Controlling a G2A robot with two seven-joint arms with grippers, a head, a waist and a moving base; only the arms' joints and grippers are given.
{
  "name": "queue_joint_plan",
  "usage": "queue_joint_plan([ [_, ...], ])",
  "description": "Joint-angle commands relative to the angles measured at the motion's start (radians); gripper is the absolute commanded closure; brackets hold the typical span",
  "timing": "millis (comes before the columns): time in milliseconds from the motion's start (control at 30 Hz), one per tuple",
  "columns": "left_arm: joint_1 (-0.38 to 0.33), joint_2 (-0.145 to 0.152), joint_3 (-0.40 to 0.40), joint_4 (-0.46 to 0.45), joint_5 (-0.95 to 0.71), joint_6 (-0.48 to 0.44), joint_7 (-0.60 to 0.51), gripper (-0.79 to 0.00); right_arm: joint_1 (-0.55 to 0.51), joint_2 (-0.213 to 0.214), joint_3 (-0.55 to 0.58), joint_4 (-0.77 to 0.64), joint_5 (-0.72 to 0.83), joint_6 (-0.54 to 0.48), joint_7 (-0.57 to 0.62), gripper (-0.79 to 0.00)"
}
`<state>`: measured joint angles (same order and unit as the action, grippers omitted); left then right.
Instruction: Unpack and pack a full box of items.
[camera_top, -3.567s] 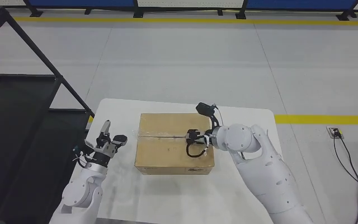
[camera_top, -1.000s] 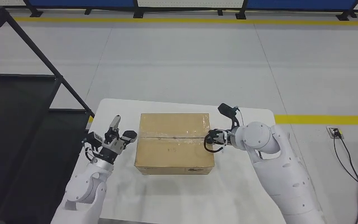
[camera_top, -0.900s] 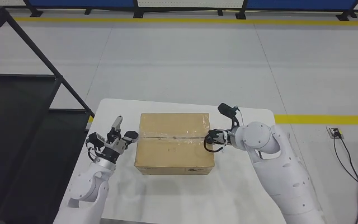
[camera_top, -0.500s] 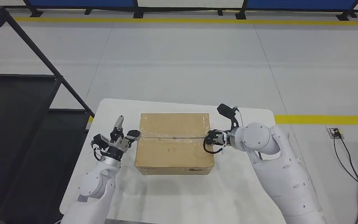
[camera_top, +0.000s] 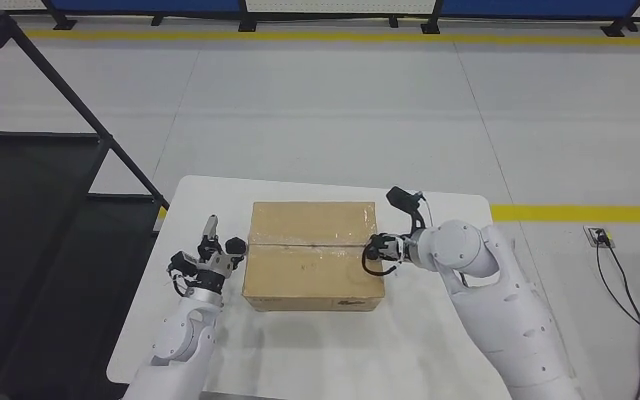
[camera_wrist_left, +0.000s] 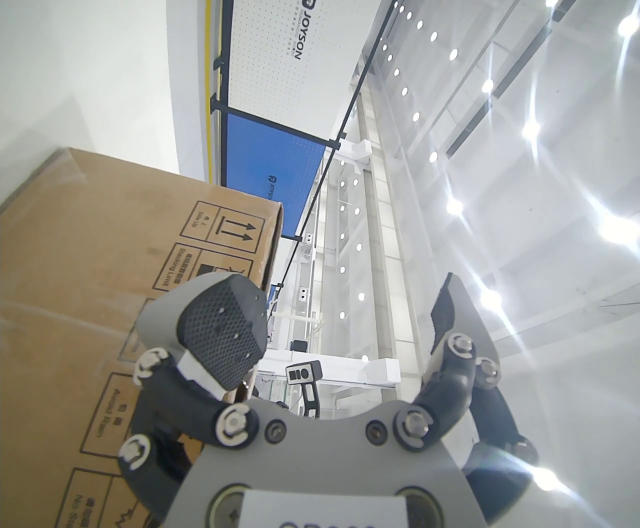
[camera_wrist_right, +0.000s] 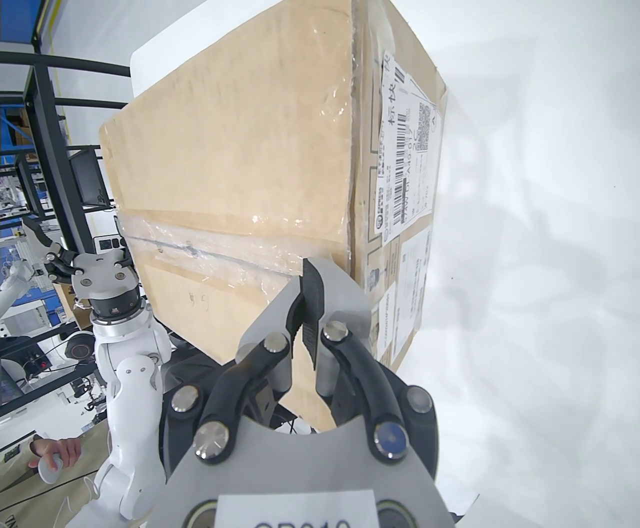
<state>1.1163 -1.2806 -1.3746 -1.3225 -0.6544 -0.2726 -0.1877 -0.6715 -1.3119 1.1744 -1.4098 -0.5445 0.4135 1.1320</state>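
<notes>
A closed cardboard box (camera_top: 313, 255) stands in the middle of the white table, its top flaps sealed by clear tape along the seam (camera_wrist_right: 210, 250). My right gripper (camera_top: 375, 255) is at the right end of that seam, by the box's top edge. Its fingers (camera_wrist_right: 309, 300) are shut, and I see nothing between them. My left gripper (camera_top: 218, 250) is just off the box's left side, pointing upward. In the left wrist view it (camera_wrist_left: 340, 320) is open and empty, with the box wall (camera_wrist_left: 100, 260) beside one finger (camera_wrist_left: 222, 325).
The white table (camera_top: 430, 340) has bare surface in front of and to the right of the box. A black metal frame (camera_top: 70, 170) stands off the table's left side. Shipping labels (camera_wrist_right: 405, 165) cover the box's right face.
My right gripper drew back from mid-seam to the box's right edge and has kept there. My left gripper has moved in toward the box's left side.
</notes>
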Motion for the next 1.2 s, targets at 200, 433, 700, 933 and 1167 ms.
queue_joint_plan([
  [200, -0.004, -0.007, 0.001, 0.02, -0.01, 0.002, -0.003, -0.785, 0.005, 0.004, -0.008, -0.003, 0.004, 0.0, 0.0, 0.0],
  [433, -0.004, -0.006, -0.054, 0.02, -0.03, -0.029, 0.027, -0.785, -0.013, 0.011, 0.007, -0.037, 0.001, 0.006, -0.028, 0.0],
  [700, 0.037, 0.006, -0.183, -0.066, -0.051, -0.067, 0.058, -0.785, -0.064, 0.028, 0.062, -0.106, -0.001, -0.001, -0.045, 0.0],
  [933, 0.092, 0.008, -0.222, -0.169, -0.041, -0.075, 0.064, -0.785, -0.049, 0.027, 0.038, -0.078, 0.024, -0.034, -0.061, 0.0],
  [1167, 0.126, 0.003, -0.225, -0.248, -0.025, -0.09, 0.09, -0.785, -0.039, 0.031, 0.048, -0.081, 0.018, -0.081, -0.122, 0.0],
])
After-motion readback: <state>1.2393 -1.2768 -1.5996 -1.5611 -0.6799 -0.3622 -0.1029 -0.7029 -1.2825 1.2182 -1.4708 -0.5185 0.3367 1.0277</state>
